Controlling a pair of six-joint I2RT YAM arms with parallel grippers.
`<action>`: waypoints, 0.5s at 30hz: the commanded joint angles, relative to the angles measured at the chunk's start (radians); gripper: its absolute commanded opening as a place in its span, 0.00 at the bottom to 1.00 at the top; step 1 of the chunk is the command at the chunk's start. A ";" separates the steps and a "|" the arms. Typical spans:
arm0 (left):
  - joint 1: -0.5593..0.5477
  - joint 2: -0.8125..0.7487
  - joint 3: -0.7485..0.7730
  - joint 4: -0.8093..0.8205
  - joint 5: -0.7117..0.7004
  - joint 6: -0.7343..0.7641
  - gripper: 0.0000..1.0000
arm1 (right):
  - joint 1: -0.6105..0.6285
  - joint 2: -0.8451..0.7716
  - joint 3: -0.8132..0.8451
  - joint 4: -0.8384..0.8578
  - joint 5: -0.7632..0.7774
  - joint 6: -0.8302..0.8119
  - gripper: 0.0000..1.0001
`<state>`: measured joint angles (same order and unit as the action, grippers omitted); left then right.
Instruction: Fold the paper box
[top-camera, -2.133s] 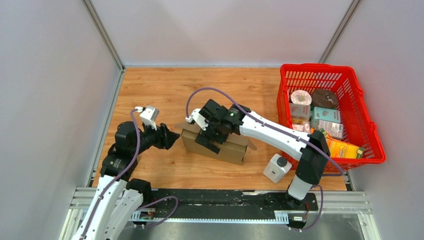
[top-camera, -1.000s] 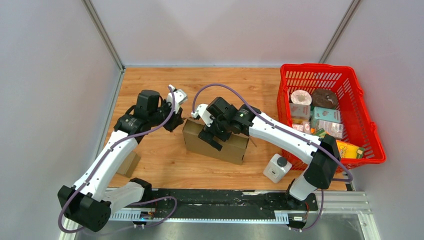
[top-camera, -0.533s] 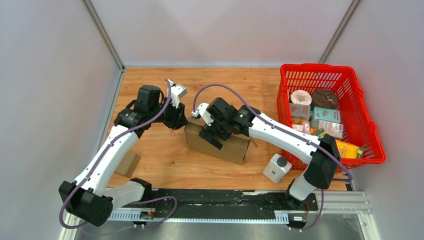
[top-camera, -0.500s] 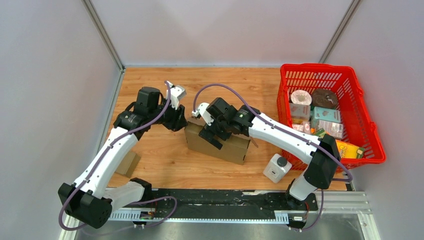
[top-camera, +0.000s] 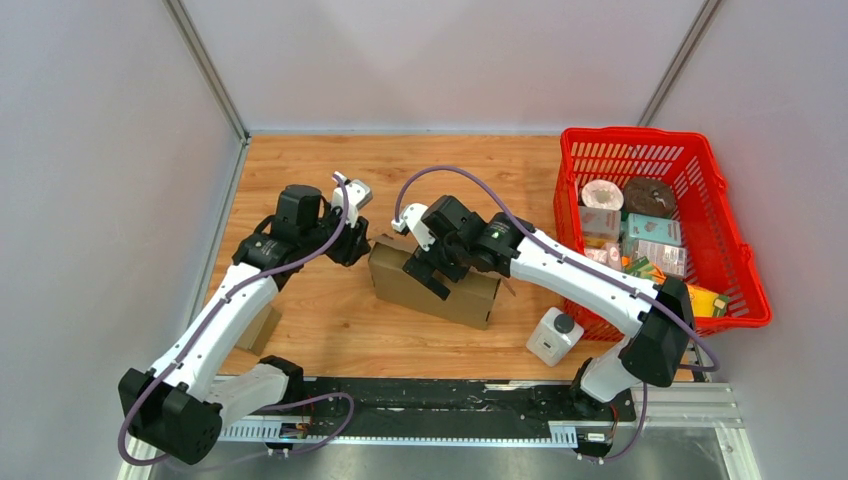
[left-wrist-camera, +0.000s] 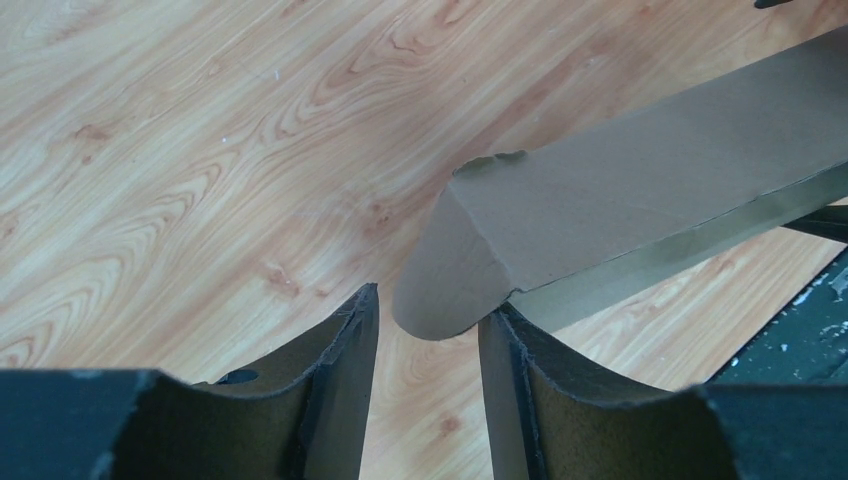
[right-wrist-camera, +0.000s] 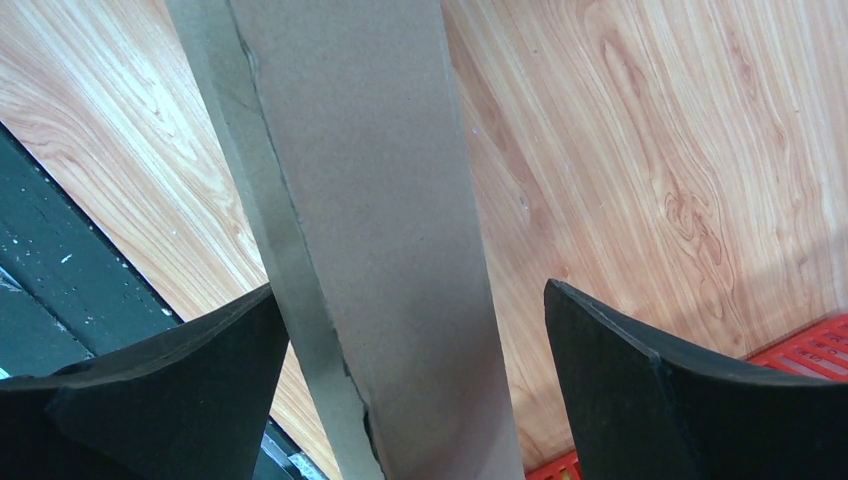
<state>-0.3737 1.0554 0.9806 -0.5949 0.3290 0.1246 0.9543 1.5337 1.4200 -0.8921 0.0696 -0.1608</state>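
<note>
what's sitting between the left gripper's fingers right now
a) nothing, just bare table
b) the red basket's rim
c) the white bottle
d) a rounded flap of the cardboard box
d: in the left wrist view the rounded flap of the cardboard box pokes into the gap between the fingers of the left gripper.

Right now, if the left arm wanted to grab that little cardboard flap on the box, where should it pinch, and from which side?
Probably the rounded flap tip, pinched across its thin faces, coming from the left end of the box. The tip juts free past the corner, and the left gripper has its open fingers lined up on either side of it.
</note>
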 joint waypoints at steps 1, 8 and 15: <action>-0.004 0.017 -0.007 0.095 -0.008 0.046 0.46 | -0.002 -0.029 -0.009 0.045 0.001 0.018 1.00; -0.004 0.031 0.026 0.066 0.041 0.032 0.12 | 0.000 -0.020 -0.012 0.062 -0.010 0.014 1.00; -0.004 0.022 0.079 -0.035 0.104 -0.042 0.00 | -0.002 0.011 -0.001 0.062 0.012 0.003 1.00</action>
<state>-0.3737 1.0897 0.9901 -0.5838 0.3653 0.1295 0.9543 1.5349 1.4067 -0.8700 0.0673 -0.1593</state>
